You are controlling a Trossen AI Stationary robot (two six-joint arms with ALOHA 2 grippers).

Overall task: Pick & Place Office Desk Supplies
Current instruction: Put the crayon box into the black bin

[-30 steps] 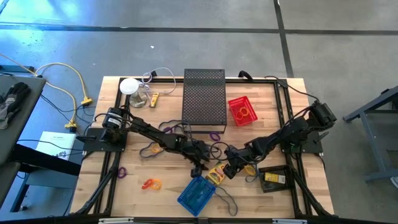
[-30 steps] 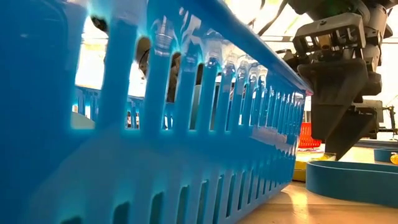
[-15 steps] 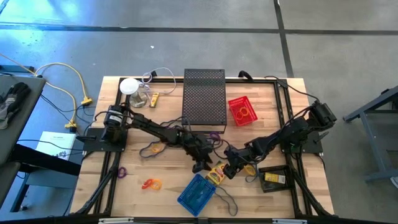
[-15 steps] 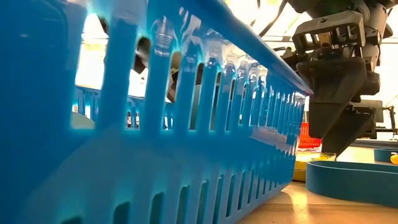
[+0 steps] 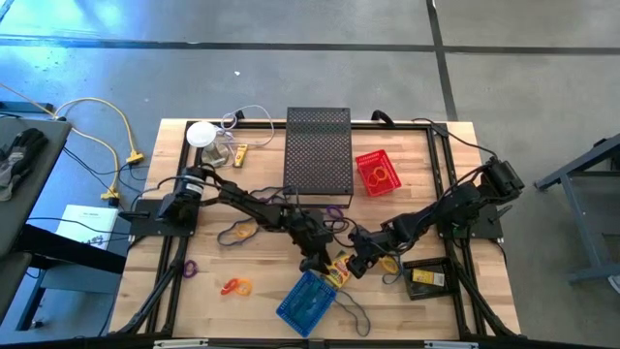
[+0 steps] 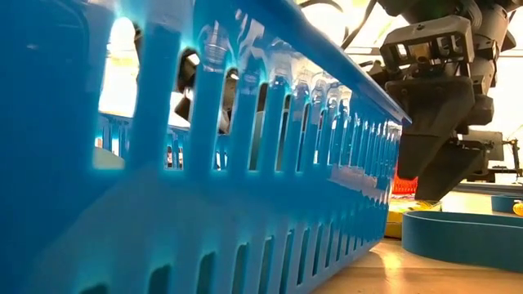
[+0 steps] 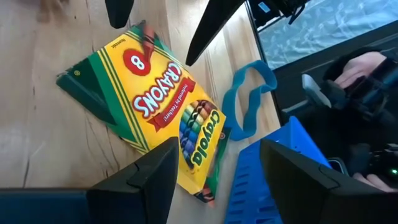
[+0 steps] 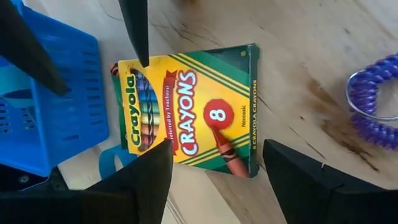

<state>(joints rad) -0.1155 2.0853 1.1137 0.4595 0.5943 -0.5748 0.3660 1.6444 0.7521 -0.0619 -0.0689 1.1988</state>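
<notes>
A yellow-and-green crayon box lies flat on the wood, just beyond the blue basket. My left gripper hangs open over the box's left end, fingers slanting down; the box fills its wrist view. From the right, my right gripper comes in, also open, over the box. Each wrist view shows the other gripper's dark fingers above the box. Between box and basket lies a blue rubber band. Whether any fingertip touches the box does not show.
A tall black mesh box stands at the far middle, a red basket to its right. A purple coil lies beside the crayons. Orange and purple loops lie near left. A black tray sits at right.
My left gripper has crept toward the crayon box, rolling its wrist and tipping its fingers further down. Its fingers stay open. The crayon box lies where it was.
</notes>
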